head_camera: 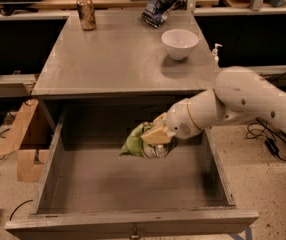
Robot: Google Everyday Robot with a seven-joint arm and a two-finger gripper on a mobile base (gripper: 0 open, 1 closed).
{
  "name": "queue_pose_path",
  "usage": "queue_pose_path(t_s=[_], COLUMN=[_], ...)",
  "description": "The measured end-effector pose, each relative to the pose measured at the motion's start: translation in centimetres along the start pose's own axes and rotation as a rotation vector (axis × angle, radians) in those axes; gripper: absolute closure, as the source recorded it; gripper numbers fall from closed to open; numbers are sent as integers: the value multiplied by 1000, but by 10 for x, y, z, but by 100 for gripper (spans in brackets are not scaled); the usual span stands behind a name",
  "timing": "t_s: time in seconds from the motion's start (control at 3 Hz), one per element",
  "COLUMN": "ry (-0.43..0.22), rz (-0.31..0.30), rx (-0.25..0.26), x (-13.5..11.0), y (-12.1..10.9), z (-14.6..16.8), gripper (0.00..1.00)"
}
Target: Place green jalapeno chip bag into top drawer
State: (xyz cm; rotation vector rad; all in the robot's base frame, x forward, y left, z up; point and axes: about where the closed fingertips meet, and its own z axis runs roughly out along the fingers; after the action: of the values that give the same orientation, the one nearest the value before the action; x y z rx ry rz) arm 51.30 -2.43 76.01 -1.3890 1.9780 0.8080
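The green jalapeno chip bag (134, 143) is crumpled and held in my gripper (154, 135), whose tan fingers are closed around it. The bag hangs over the back middle of the open top drawer (108, 184), just under the table's front edge and a little above the drawer's flat grey bottom. My white arm (243, 104) reaches in from the right, lower than the tabletop. The drawer's small metal knob (134, 231) shows at the bottom edge of the view.
On the grey table (113, 59) stand a white bowl (179, 43), a drink can (86, 12) and a dark blue-and-white chip bag (158, 5). A cardboard piece (23, 139) leans left of the drawer. Cables lie on the floor at both sides.
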Motion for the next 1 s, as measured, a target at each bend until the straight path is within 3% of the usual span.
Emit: queue_pose_path(t_s=[0.33,0.67,1.0], ry=[-47,-51,-50], rz=[37,39,38], rx=[35,38,34], x=[38,40,39], y=[-19,-22,-20], z=[19,22,24], gripper=[100,83,60])
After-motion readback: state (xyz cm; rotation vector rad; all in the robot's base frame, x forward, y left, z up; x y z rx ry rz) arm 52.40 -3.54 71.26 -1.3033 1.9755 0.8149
